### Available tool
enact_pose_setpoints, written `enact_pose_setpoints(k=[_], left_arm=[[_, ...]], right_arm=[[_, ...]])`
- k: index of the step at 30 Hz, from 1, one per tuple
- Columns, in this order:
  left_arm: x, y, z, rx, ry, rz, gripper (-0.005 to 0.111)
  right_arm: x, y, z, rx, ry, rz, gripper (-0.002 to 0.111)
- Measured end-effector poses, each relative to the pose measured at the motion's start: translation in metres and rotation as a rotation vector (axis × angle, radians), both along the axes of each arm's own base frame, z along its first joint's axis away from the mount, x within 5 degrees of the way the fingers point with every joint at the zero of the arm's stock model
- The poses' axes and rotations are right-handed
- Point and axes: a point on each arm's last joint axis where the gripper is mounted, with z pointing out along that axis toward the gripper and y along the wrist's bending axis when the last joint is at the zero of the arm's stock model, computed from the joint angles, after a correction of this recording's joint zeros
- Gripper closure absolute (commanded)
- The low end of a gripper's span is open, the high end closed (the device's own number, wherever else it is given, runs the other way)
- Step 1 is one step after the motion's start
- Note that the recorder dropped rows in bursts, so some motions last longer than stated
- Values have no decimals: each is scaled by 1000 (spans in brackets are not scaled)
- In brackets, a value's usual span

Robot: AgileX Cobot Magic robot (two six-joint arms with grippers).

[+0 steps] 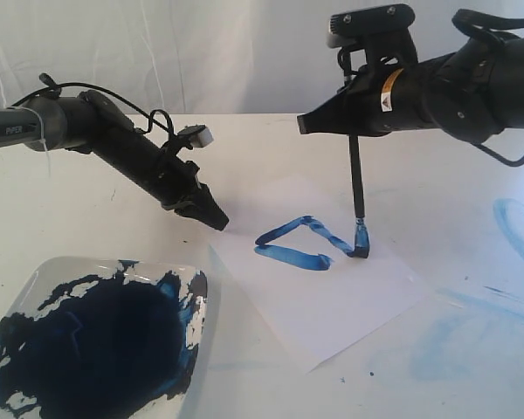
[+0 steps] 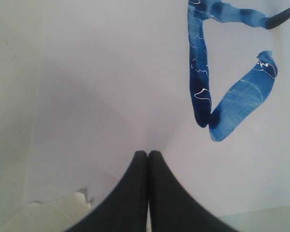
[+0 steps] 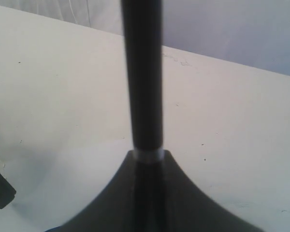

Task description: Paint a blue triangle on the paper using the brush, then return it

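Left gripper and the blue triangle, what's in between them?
Just bare white paper, from left gripper to blue triangle; the left wrist view shows it.

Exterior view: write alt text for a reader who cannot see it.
The right end effector holds a brush upright, tip on white paper at a corner of a nearly closed blue triangle. The left end effector, shut, is at the paper's edge; a tray of blue paint sits nearby.

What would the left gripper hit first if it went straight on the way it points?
Probably the paper. The left gripper, fingers shut, angles down at bare sheet near its edge, short of the blue triangle. Depth is unclear.
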Motion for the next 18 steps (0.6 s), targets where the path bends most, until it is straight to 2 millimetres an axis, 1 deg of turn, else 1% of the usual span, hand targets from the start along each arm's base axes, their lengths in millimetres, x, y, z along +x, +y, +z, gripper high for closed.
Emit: enact_pose_setpoints(k=[8,18], left_arm=[[0,0,0,0,0,0,107],[0,0,0,0,0,0,107]], right_arm=[[-1,-1,3,2,-5,-1,108],[0,4,9,57,-64,37,108]])
